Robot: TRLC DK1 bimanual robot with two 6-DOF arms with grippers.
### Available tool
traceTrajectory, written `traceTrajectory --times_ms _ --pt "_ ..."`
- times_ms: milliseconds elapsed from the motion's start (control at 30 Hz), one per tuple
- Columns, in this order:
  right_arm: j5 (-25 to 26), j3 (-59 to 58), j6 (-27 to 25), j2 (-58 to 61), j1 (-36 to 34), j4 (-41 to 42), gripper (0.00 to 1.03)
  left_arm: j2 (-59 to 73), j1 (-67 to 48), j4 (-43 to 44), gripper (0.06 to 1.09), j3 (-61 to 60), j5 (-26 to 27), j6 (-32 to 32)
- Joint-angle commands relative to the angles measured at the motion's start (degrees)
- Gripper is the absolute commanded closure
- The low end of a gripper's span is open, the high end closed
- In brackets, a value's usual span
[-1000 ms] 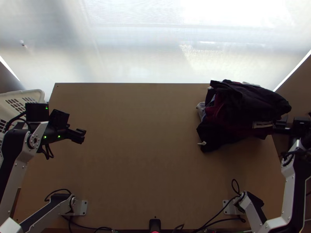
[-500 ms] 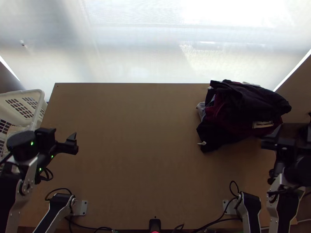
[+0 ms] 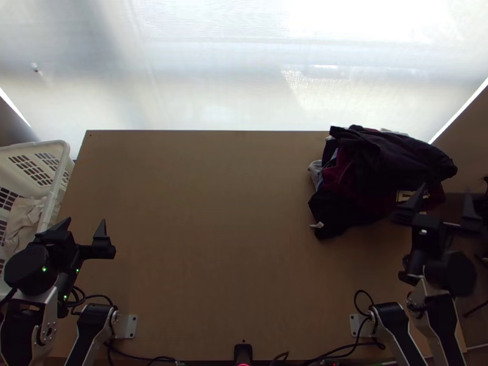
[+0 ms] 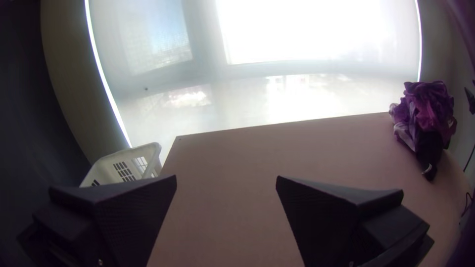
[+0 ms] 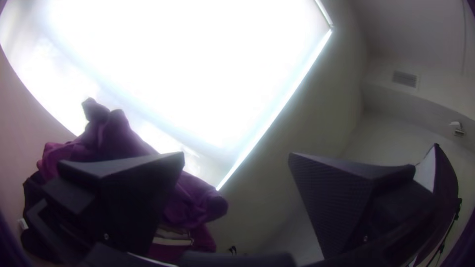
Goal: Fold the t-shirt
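At table's far right, bunched dark clothes (image 3: 381, 161)

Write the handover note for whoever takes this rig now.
Left hand: open, empty, over the table's left side by the white basket.
Right hand: open, empty, beside the clothes pile at the table's right.
Beige cloth in basket.
Done: layered pile; can't tell if the t-shirt is in it.
Left: probably spreading and folding any remaining shirt.

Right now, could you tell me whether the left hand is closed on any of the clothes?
No, the left hand has its fingers wide apart, with bare table showing between them.
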Motion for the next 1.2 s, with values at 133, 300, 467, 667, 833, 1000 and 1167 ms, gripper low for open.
traceTrajectory --times_ms 133,300,467,667,833,1000,1167 --pt "-1.34 11.71 5.25 29.74 0.16 17.25 0.05 -6.14 1.58 -1.32 0.1 -1.92 -0.74 0.09" --pt "-4.33 26.74 7.27 43.72 -3.79 18.04 0.05 -8.34 3.08 -4.05 0.1 -1.83 -0.74 1.58" --pt "-7.75 36.68 9.91 53.65 -6.34 17.34 0.05 -8.61 4.13 -4.49 0.1 -2.09 -0.74 2.37" --pt "-10.21 38.08 13.33 62.79 -8.89 17.16 0.05 -8.69 4.75 -4.75 0.1 -2.89 -0.92 2.64" --pt "-10.3 37.03 16.32 68.24 -9.15 17.16 0.05 -9.05 6.24 -5.28 0.1 -3.15 -0.83 4.13" --pt "-10.3 28.85 18.61 66.31 -8.01 17.51 0.05 -9.22 8.53 -5.28 0.1 -3.24 -0.83 5.98" --pt "-9.78 23.4 20.45 64.9 -7.48 18.04 0.05 -9.92 9.32 -5.63 0.1 -3.59 -0.83 6.33"
